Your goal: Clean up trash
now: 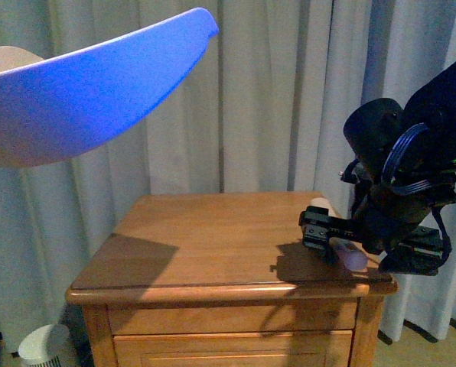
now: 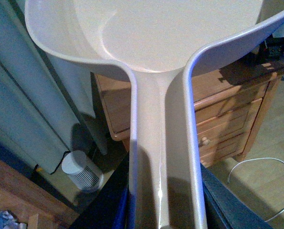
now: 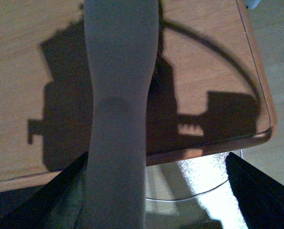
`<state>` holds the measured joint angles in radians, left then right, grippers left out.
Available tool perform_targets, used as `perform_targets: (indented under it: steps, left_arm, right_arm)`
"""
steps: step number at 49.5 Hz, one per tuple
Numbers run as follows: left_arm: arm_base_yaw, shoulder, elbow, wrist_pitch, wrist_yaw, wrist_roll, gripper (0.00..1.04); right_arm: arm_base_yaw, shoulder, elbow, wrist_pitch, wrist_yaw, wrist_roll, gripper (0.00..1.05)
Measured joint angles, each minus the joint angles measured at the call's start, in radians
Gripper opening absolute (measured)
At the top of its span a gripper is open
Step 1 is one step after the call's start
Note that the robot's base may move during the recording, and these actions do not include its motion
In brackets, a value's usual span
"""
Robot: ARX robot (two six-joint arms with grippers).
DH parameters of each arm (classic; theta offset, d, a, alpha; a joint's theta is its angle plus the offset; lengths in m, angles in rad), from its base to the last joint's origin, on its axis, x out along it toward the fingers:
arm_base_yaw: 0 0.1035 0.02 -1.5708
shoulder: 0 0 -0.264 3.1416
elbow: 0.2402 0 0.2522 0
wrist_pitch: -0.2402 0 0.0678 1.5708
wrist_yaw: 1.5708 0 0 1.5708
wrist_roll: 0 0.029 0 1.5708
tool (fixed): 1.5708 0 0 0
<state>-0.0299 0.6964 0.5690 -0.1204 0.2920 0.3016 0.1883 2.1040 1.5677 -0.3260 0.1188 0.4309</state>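
The dustpan (image 1: 90,99) hangs tilted high at the upper left, above the nightstand's left side; it looks blue-tinted here and cream in the left wrist view. My left gripper (image 2: 163,202) is shut on the dustpan's long handle (image 2: 161,143). The inside of the pan (image 2: 147,28) shows nothing in it. My right gripper (image 1: 366,248) hovers at the nightstand's front right corner, open. A pale long handle (image 3: 118,119) runs between its fingers, closer to one finger (image 3: 42,200), and shows as a lilac rod (image 1: 352,258) in front. The trash is out of view.
The wooden nightstand (image 1: 213,229) with drawers (image 2: 228,119) stands before grey curtains (image 1: 274,92). A small white round appliance (image 1: 44,344) sits on the floor at its left. A white cable (image 2: 261,164) lies on the floor.
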Motion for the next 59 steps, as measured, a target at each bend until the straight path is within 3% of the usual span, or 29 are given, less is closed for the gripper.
perform_targets:
  steps: [9, 20, 36, 45, 59]
  left_arm:
    - [0.0, 0.0, 0.0, 0.0, 0.0, 0.0, 0.28]
    - [0.0, 0.0, 0.0, 0.0, 0.0, 0.0, 0.28]
    - [0.0, 0.0, 0.0, 0.0, 0.0, 0.0, 0.28]
    - [0.0, 0.0, 0.0, 0.0, 0.0, 0.0, 0.28]
    - [0.0, 0.0, 0.0, 0.0, 0.0, 0.0, 0.28]
  right_arm:
    - [0.01, 0.0, 0.0, 0.005, -0.008, 0.003, 0.58]
    - [0.011, -0.006, -0.009, 0.005, -0.008, 0.003, 0.21]
    - [0.013, -0.11, -0.073, 0.032, 0.006, -0.019, 0.19]
    - [0.016, -0.227, -0.152, 0.101, 0.063, -0.086, 0.19]
    - [0.03, -0.693, -0.52, 0.302, 0.161, -0.194, 0.19]
